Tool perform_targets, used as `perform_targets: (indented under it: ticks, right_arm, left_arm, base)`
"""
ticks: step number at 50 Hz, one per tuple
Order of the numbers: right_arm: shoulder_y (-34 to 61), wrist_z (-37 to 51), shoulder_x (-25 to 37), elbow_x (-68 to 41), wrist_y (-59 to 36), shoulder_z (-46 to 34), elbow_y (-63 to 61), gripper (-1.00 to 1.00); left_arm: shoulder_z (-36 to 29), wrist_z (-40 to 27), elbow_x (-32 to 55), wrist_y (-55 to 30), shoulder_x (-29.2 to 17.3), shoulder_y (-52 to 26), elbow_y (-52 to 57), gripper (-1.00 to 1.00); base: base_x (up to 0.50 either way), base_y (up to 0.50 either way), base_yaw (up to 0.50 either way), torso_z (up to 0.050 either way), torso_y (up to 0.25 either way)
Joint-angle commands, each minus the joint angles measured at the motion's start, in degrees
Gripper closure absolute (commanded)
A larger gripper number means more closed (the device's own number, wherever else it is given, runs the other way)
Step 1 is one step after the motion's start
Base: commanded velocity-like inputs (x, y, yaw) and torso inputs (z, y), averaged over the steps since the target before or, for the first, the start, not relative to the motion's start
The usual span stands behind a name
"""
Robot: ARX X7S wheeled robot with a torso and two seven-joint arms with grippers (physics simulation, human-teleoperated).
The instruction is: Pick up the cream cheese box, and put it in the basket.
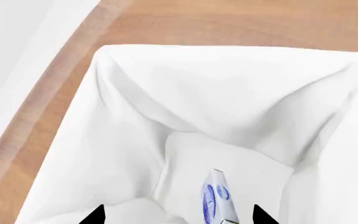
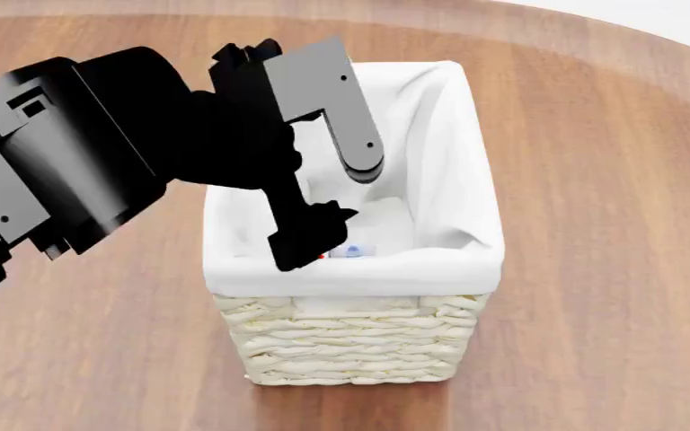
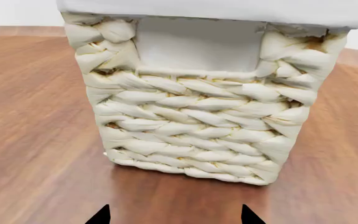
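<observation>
while left end effector (image 2: 321,235) hangs wide over basket (image 2: 358,337), box (image 1: 216,198) lies inside; right end effector (image 3: 173,219) wide.

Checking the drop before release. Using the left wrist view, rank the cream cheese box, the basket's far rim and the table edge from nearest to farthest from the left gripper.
1. cream cheese box: between the left gripper fingertips, on the liner floor.
2. far rim of the basket: beyond the box.
3. table edge: outside the basket, farthest.
</observation>
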State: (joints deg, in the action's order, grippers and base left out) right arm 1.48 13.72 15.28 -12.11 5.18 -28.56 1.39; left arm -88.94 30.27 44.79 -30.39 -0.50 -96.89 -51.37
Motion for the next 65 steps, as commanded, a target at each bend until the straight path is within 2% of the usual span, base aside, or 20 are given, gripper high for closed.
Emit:
perform_targets:
  ticks: [1, 18, 24, 26, 28, 29, 30, 31, 33, 35, 36, 37, 38, 39, 42, 44, 46, 48, 53, 65]
  right_arm:
    - [0.34, -1.36, -1.14, 0.86, 0.97, 0.08, 2.03, -1.0]
    - [1.02, -0.97, -0.97, 0.07, 1.35, 0.44, 2.88, -1.0]
    - [0.62, -0.51, -0.46, 0.09, 0.66, 0.37, 1.47, -1.0]
    - [0.98, -0.48, -0.56, -0.21, 0.62, 0.59, 2.13, -1.0]
    - [1.1, -0.12, -0.61, 0.19, 0.79, 0.59, 2.42, -1.0]
    - [1.28, 0.01, -0.61, 0.06, 0.6, 0.75, 2.52, -1.0]
    - [1.31, -0.06, -0.54, -0.06, 0.62, 0.79, 2.49, -1.0]
    - [1.55, 0.39, -0.67, 0.25, 0.63, 0.93, 3.05, -1.0]
    - [1.88, 0.1, -0.73, -0.23, 0.75, 1.08, 3.68, -1.0]
    - [2.16, 0.37, -0.76, -0.29, 0.69, 1.31, 3.91, -1.0]
    - [2.33, 0.81, -0.6, -0.35, 0.28, 1.69, 3.68, -1.0]
    - [2.6, 0.83, -0.79, -0.2, 0.81, 1.73, 4.55, -1.0]
    - [2.74, 0.71, -0.9, -0.18, 1.21, 1.69, 5.11, -1.0]
    - [2.91, 0.75, -1.01, -0.02, 1.57, 1.68, 5.69, -1.0]
    - [3.2, 0.53, -1.18, -0.01, 2.29, 1.6, 6.85, -1.0]
    - [3.51, 0.48, -1.3, 0.08, 2.62, 1.57, 7.64, -1.0]
    - [3.28, 0.64, -0.99, -0.17, 2.11, 1.67, 6.74, -1.0]
    - [3.08, 0.82, -0.69, -0.43, 1.58, 1.8, 5.81, -1.0]
    - [3.04, 0.8, -0.8, -0.23, 1.71, 1.37, 6.2, -1.0]
    - [3.17, 1.13, -0.7, -0.12, 1.16, 0.88, 5.97, -1.0]
  left_arm:
    - [1.13, 3.37, 8.49, 6.7, 0.5, 0.44, 2.02, -1.0]
    - [1.79, 0.03, 12.23, 5.36, 0.07, -10.53, 4.0, -1.0]
    - [6.87, -16.81, 17.8, 4.53, -17.14, -7.89, 33.49, -1.0]
    - [8.96, -26.19, 17.98, 7.26, -24.38, -4.74, 44.3, -1.0]
    - [10.02, -30.04, 17.53, 9.87, -28.47, -2.37, 49.66, -1.0]
    - [11.51, -38.63, 15.63, 12.21, -32.75, 0.66, 54.38, -1.0]
    - [12.69, -43.2, 18.08, 12.39, -35.03, 2.58, 56.34, -1.0]
    - [12.36, -47.25, 15.19, 14.89, -38.25, 5.67, 59.98, -1.0]
    - [11.93, -55.32, 14.69, 13.83, -40.87, 8.59, 62.64, -1.0]
    - [12.08, -57.74, 14.8, 16.66, -43.86, 12.49, 65.5, -1.0]
    - [12.05, -65.03, 11.81, 22.98, -48.28, 20.28, 68.8, -1.0]
    - [12.07, -66.16, 12.58, 25.55, -48.93, 23.59, 68.49, -1.0]
    - [11.8, -66.65, 12.51, 26.49, -48.76, 25.19, 67.84, -1.0]
    - [10.89, -67.55, 9.36, 34.1, -46.68, 33.34, 63.23, -1.0]
    - [8.26, -73.95, 0.8, 35.16, -41.62, 38.45, 56.8, -1.0]
    - [8.96, -70.27, 2.98, 39.61, -40.42, 40.93, 54.79, -1.0]
    - [9.92, -73.88, 1.88, 40.97, -39.95, 42.43, 53.63, -1.0]
    - [10.72, -71.42, 3.2, 45.19, -40.52, 44.38, 54.2, -1.0]
    - [10.16, -75.3, -0.71, 51.86, -38.22, 53.0, 49.68, -1.0]
    - [10.83, -76.36, -1.66, 52.65, -38.4, 53.34, 50.25, -1.0]
  base:
    - [0.0, 0.0, 0.0, 0.0, 0.0]
    - [0.0, 0.0, 0.0, 0.0, 0.0]
    - [0.0, 0.0, 0.0, 0.0, 0.0]
    - [0.0, 0.0, 0.0, 0.0, 0.0]
    - [0.0, 0.0, 0.0, 0.0, 0.0]
    - [0.0, 0.0, 0.0, 0.0, 0.0]
    - [0.0, 0.0, 0.0, 0.0, 0.0]
    - [0.0, 0.0, 0.0, 0.0, 0.0]
    - [0.0, 0.0, 0.0, 0.0, 0.0]
    - [0.0, 0.0, 0.0, 0.0, 0.0]
    - [0.0, 0.0, 0.0, 0.0, 0.0]
    - [0.0, 0.0, 0.0, 0.0, 0.0]
    - [0.0, 0.0, 0.0, 0.0, 0.0]
    - [0.0, 0.0, 0.0, 0.0, 0.0]
    - [0.0, 0.0, 0.0, 0.0, 0.0]
    - [0.0, 0.0, 0.0, 0.0, 0.0]
    - [0.0, 0.0, 0.0, 0.0, 0.0]
    - [0.0, 0.0, 0.0, 0.0, 0.0]
    - [0.0, 0.0, 0.0, 0.0, 0.0]
    - [0.0, 0.0, 0.0, 0.0, 0.0]
